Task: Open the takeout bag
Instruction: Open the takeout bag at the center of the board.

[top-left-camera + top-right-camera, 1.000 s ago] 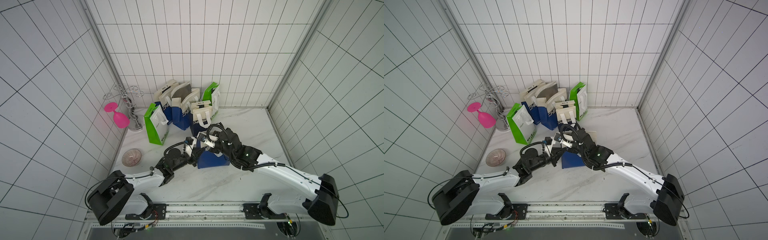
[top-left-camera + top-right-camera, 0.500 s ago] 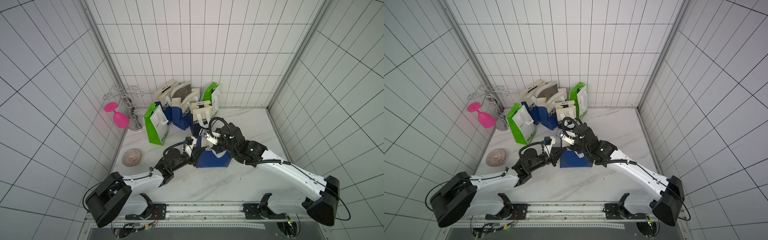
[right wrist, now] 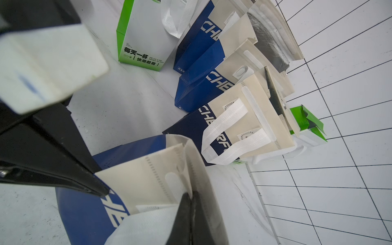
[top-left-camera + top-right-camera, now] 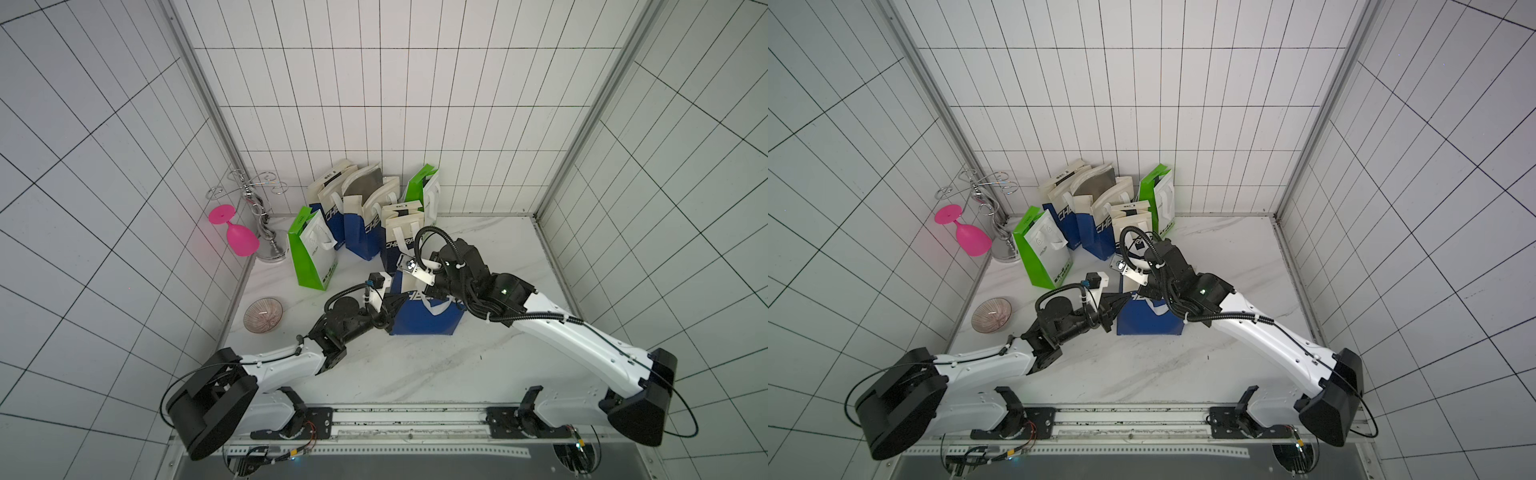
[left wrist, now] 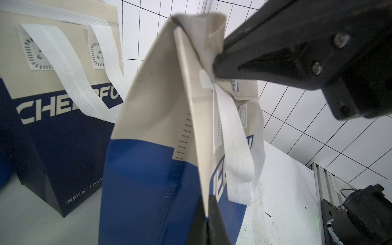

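Blue takeout bag (image 4: 428, 322), rim tight in left claw (image 5: 209, 200) and right claw (image 3: 191, 197), interior unseen.

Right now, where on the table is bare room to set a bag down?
Bare table: the front strip between blue bag and rail; the right rear between bags and wall. Crowded: the left, with bags, rack and bowl.

The bag (image 4: 424, 322) looks like smooth coated material, the table (image 4: 415, 365) smooth marble, the stand (image 4: 272, 251) shiny metal.
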`<state>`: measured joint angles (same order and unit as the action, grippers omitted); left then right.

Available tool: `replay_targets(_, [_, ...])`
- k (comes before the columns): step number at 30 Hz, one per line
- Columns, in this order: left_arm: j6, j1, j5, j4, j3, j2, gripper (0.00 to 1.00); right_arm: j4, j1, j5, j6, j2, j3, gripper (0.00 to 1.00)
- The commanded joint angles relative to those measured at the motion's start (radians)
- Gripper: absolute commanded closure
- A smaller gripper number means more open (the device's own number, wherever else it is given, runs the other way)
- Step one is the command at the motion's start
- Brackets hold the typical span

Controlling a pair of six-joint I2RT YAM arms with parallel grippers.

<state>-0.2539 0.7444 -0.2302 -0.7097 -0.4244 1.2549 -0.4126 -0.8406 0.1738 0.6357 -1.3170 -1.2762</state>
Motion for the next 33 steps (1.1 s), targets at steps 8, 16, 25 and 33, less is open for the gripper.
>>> replay_targets(8, [-0.005,0.005,0.010,0.102,0.035,-0.006,1.00,0.053,0.064,0.152,-0.008,0.008,-0.199,1.00])
replay_targets(16, [0.001,0.005,0.014,0.112,0.029,-0.009,1.00,0.021,0.064,0.081,0.012,0.013,-0.199,1.00])
replay_targets(25, [0.000,0.005,0.008,0.108,0.024,-0.001,1.00,0.048,0.063,0.051,-0.036,0.066,-0.063,1.00])
replay_targets(33, [-0.004,0.005,0.002,0.104,0.023,0.001,1.00,0.100,0.037,0.036,-0.080,0.092,0.072,0.96])
